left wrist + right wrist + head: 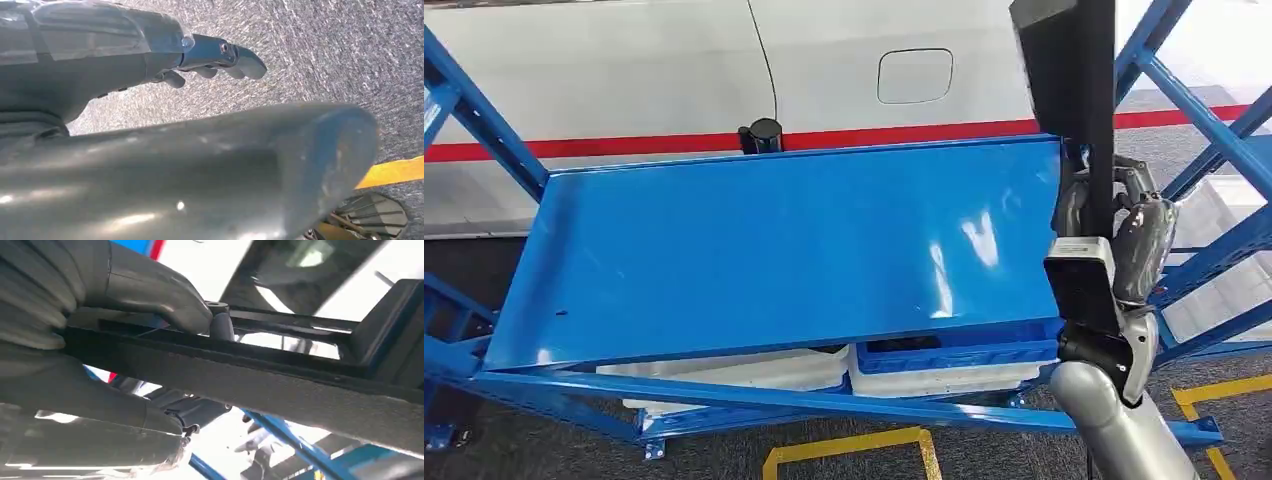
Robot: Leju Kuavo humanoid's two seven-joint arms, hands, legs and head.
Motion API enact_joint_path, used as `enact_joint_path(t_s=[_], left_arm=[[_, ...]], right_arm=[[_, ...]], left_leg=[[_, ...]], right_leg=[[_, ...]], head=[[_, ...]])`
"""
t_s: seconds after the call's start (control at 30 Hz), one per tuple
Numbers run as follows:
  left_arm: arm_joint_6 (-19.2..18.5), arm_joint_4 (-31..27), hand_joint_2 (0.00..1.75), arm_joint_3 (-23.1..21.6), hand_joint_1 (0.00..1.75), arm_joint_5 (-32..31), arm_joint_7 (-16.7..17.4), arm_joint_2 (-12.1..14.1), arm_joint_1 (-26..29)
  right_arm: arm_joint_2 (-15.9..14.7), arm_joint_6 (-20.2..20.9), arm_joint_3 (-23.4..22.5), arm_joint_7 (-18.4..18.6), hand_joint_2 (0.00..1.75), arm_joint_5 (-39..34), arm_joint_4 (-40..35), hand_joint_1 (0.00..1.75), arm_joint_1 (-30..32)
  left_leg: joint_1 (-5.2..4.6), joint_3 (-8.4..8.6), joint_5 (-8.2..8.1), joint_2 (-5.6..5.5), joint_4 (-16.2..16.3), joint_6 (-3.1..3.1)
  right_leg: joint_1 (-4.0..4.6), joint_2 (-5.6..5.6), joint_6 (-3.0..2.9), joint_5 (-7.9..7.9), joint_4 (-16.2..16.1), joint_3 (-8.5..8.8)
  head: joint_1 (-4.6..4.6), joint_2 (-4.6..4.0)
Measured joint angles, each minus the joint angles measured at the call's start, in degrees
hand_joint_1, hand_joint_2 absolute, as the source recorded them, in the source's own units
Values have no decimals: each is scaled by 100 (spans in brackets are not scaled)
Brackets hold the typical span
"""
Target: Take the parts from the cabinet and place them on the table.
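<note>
White vehicle body [624, 60] w/ red stripe [574, 148] – yellow floor tape [854, 445] on grey carpet [554, 455].

The black part [1069, 70] runs off the top edge, hiding only some of the right robot hand [1124, 225].

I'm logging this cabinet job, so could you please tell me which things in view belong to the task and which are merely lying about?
Part of the job:
- black part, held upright by the right hand
- blue shelf of the cabinet
- blue tray on the lower level

Just lying about:
- white tubs below
- black cylinder behind the shelf
- yellow floor tape
</note>
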Motion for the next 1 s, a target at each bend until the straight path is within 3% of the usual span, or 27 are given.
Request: enact_joint_path(t_s=[0.13,0.3,0.53,0.67,0.8,0.83,1.0], left_arm=[[155,-4,0,2,0,68,-92,-31,2],[245,-17,0,87,0,392,-520,-48,10],[168,-68,0,505,0,1178,-2099,-61,65],[24,-77,0,772,0,1480,-2980,-133,79],[-116,-79,0,995,0,1539,-3364,-280,79],[-193,-79,175,1016,0,1519,-3447,-319,76],[-431,-83,175,1126,0,1456,-3692,-525,95]], right_arm=[[160,0,-162,-26,175,-96,-695,175,94],[247,4,-186,11,175,-90,-1531,175,215],[286,7,-168,101,175,-37,-2542,175,392],[181,9,-142,490,175,326,-3042,175,389],[15,15,-26,831,175,419,-3460,175,176],[-11,15,20,870,175,347,-3457,175,72],[-72,15,271,883,175,0,-3457,175,-172]], left_leg=[[0,-1,0,-5,0,0],[-1,-1,0,-11,0,0],[-1,-1,0,-21,0,0],[-2,-2,0,-28,0,0],[-3,-1,0,-12,0,0],[-4,1,0,-6,0,0],[-5,1,1,2,0,0]], right_leg=[[0,-2,0,-1,0,-1],[0,-2,0,-1,0,-1],[0,-5,0,-1,-1,-1],[-1,-9,0,-1,-1,-1],[-5,-3,1,0,-1,1],[-6,-1,1,0,0,1],[-6,-3,2,1,-1,1]], head=[[2,0],[4,0],[33,0],[26,0],[35,0],[22,0],[24,0]])
